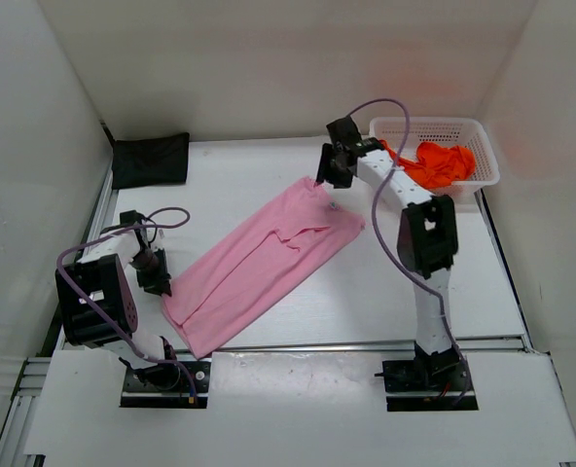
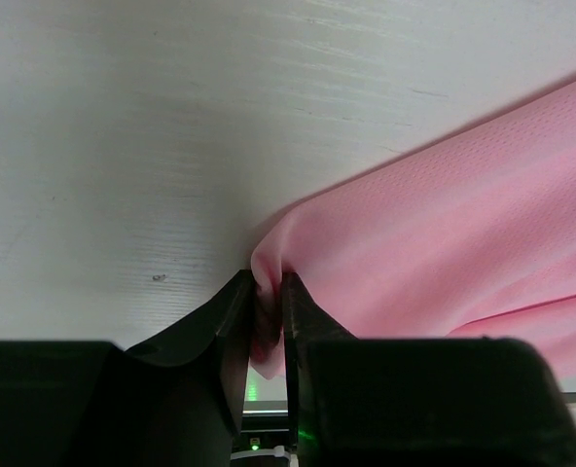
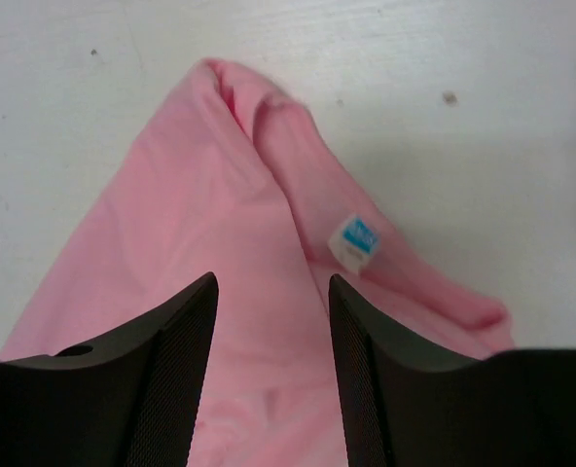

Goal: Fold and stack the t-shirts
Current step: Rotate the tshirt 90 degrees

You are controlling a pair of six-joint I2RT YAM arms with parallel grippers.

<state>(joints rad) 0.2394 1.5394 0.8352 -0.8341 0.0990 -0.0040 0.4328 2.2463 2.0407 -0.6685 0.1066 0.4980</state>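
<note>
Tag: blue print unreadable | left pincer grips pink t-shirt | right pincer released

You have a white table with a faintly grained top. Across its middle lies the pink t-shirt, folded lengthwise into a long band. It runs on a slant from the near left toward the far right, and a small white label shows at its far end. The black t-shirt sits folded in the far left corner. A white mesh basket stands in the far right corner.
</note>
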